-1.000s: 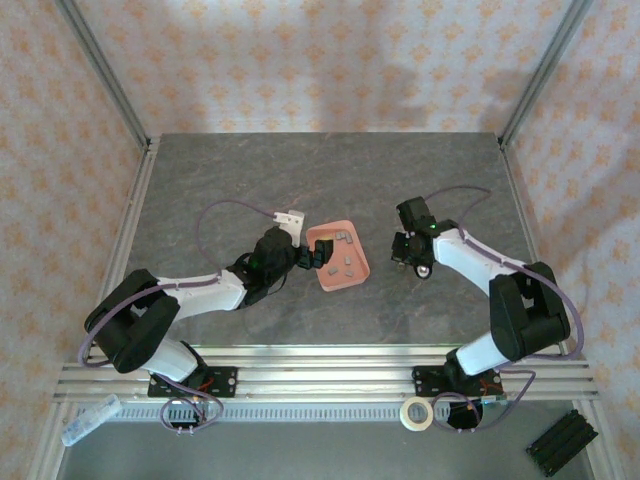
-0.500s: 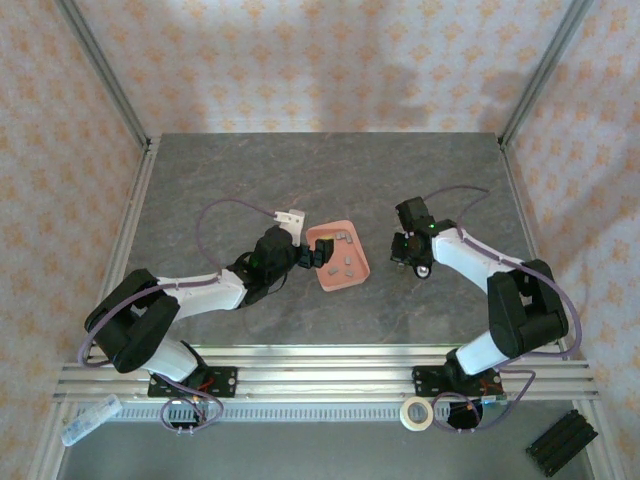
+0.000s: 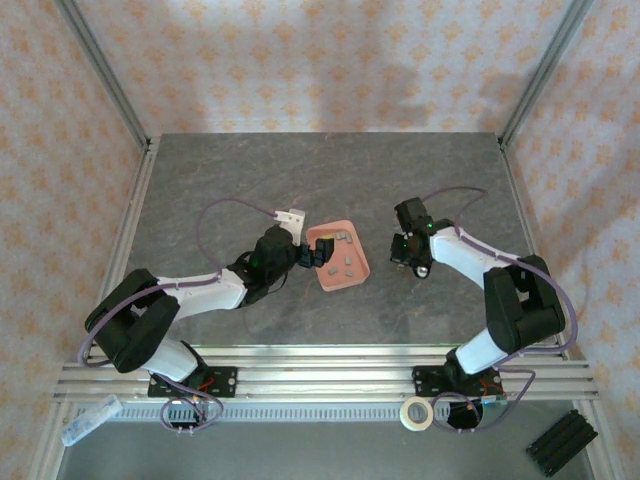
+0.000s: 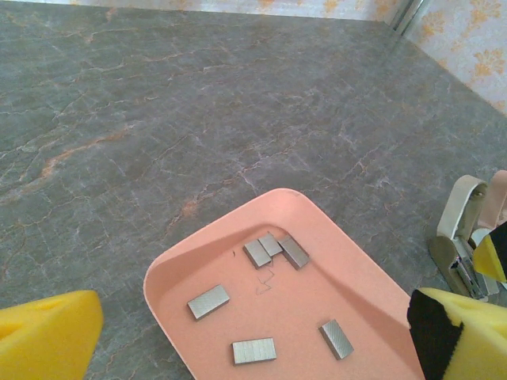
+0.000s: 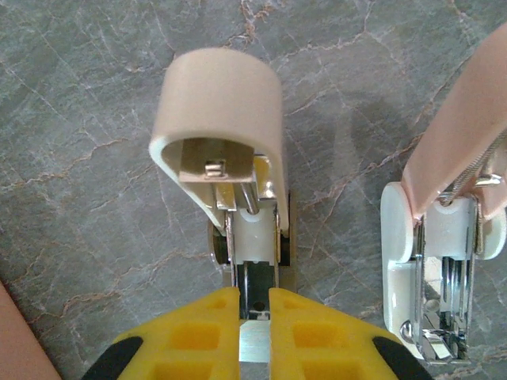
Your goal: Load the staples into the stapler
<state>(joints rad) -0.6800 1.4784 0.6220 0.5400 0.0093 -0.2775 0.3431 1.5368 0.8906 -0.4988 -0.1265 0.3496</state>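
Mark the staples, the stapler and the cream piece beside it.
staples point(image 4: 208, 302), left wrist view, middle of the leftmost strip.
stapler point(image 5: 459, 134), right wrist view, on its pink arm.
cream piece point(image 5: 218, 95), right wrist view, on its rounded cap.

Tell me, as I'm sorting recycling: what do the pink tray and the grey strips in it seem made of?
The shallow salmon-pink rectangular tray looks like matte moulded plastic: rounded rim, even colour. The small grey strips look like metal: silvery sheen.
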